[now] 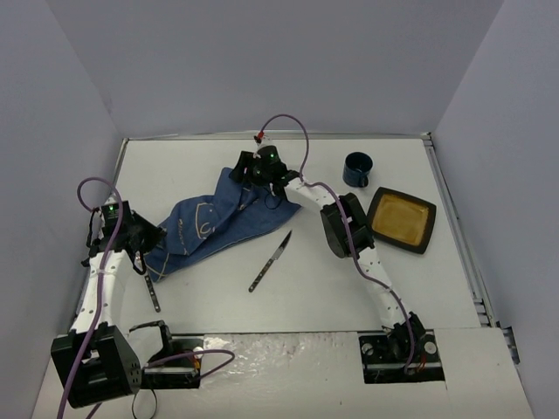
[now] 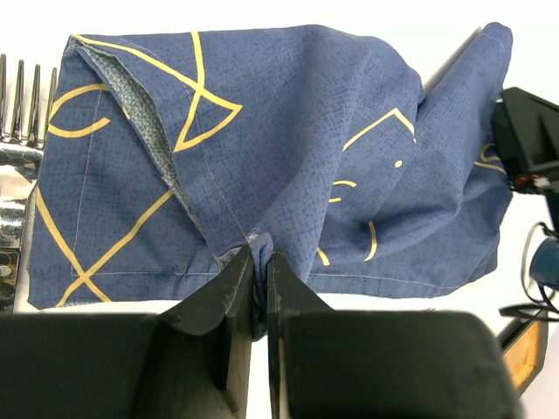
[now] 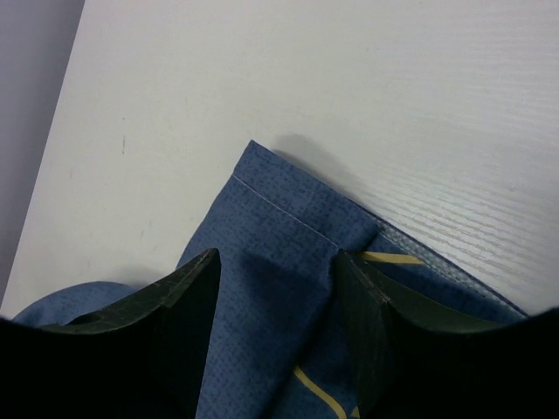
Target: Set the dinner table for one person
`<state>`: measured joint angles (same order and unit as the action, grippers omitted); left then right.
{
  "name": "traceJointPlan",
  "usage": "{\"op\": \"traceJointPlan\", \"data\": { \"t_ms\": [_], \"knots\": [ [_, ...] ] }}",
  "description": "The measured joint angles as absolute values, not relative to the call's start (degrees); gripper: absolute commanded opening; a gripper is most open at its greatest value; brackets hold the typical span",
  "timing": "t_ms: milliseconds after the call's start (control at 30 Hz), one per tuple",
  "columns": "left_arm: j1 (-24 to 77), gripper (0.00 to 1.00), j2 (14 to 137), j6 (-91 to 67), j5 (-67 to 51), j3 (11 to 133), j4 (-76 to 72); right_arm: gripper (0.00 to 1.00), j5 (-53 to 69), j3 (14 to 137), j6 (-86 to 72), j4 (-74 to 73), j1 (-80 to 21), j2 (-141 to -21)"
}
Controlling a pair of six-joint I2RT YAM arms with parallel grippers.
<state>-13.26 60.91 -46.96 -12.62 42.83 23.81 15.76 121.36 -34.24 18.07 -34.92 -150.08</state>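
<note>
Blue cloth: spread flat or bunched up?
Bunched: the cloth lies creased and folded over; left gripper pinches one edge, right gripper straddles a corner.

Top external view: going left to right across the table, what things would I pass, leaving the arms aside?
Judged by their middles: fork → blue cloth → knife → mug → plate. The cloth spreads wide, so its edges reach over the fork's and the knife's span.
</note>
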Motion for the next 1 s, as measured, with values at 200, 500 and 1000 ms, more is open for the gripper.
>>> {"op": "traceJointPlan", "data": {
  "t_ms": [200,500,1000],
  "knots": [
    [-13.25,0.0,60.03,-46.59,-13.04,42.63,23.93,0.55,16.77,120.86,-36.23,21.17,-34.95,-151.97],
    [-13.06,0.0,59.29,-45.65,-13.62,42.51,24.23,0.08,11.38,108.17,-36.49,25.07,-35.28,-145.42],
    [-12.76,0.0,58.21,-44.53,-13.64,43.72,25.36,0.0,-1.04,79.21,-29.38,19.13,-35.19,-123.05]
  ]
}}
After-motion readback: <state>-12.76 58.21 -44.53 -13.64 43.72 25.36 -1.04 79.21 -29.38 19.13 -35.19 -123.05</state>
